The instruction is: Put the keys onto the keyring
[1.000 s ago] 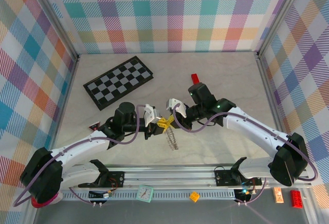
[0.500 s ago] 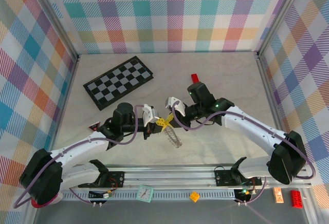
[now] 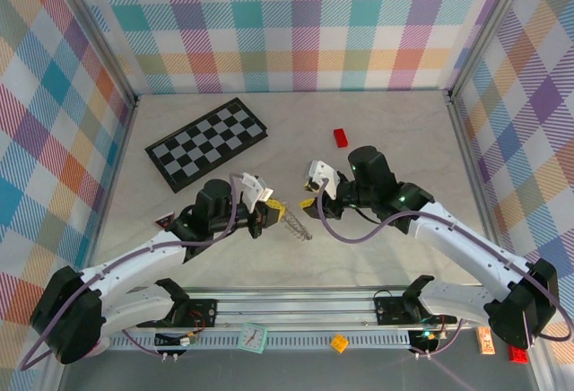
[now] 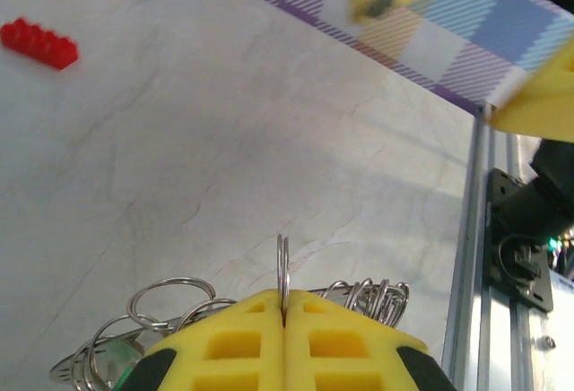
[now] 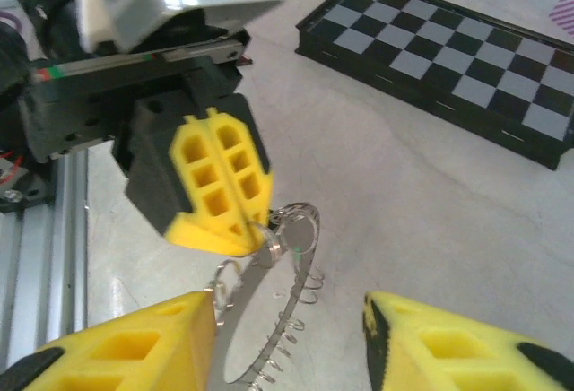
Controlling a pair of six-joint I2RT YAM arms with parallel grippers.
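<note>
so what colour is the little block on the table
The block is red, clearest in the left wrist view.

White links, black joints, purple cables; left pincer, right pincer yellow-tipped

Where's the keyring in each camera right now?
Top external: centre, keyring at the left gripper tips.
Left wrist: keyring bottom centre, pinched between the yellow fingers.
Right wrist: keyring centre, under the same fingers.
Shared landmark: the left gripper's closed yellow fingers.
</note>
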